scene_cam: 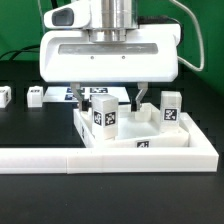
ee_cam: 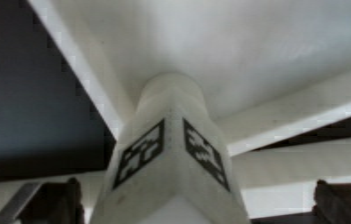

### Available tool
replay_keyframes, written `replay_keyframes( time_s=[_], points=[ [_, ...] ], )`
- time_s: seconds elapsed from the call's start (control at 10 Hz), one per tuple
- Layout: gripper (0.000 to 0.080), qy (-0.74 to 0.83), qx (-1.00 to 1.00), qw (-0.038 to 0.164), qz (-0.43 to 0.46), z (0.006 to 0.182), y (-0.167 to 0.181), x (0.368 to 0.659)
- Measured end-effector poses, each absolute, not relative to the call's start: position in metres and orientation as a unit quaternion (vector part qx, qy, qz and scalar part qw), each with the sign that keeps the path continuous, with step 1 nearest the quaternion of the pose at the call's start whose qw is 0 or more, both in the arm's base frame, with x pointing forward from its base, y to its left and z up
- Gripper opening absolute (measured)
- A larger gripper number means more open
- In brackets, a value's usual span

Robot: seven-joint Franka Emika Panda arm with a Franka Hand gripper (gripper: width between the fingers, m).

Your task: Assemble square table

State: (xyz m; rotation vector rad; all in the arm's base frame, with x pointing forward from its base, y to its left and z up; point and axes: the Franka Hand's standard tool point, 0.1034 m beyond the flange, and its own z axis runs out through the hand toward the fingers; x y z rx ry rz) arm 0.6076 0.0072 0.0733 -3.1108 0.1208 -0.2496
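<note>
The white square tabletop (scene_cam: 150,137) lies upside down like a tray against the barrier. Two white legs with tags stand upright in it, one near the exterior view's left corner (scene_cam: 104,113) and one at the right (scene_cam: 170,108). My gripper (scene_cam: 110,99) hangs right over the left leg, open, with a finger on either side and a gap to each. In the wrist view that leg (ee_cam: 168,140) rises between the dark fingertips (ee_cam: 47,203), and the tabletop's inner walls (ee_cam: 243,60) spread out behind it. The gripper (ee_cam: 193,208) holds nothing.
The long white L-shaped barrier (scene_cam: 100,160) runs along the front of the tabletop. Two loose white legs lie on the black table at the exterior view's left (scene_cam: 5,95) (scene_cam: 35,97). The marker board (scene_cam: 62,92) lies behind, under the gripper body.
</note>
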Motion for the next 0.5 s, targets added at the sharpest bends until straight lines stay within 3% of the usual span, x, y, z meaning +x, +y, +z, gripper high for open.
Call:
replay_keyframes(
  time_s=[0.5],
  points=[
    [0.0648,-0.129,-0.988,-0.009,-0.079,0.0733,-0.0028,0.6076]
  ],
)
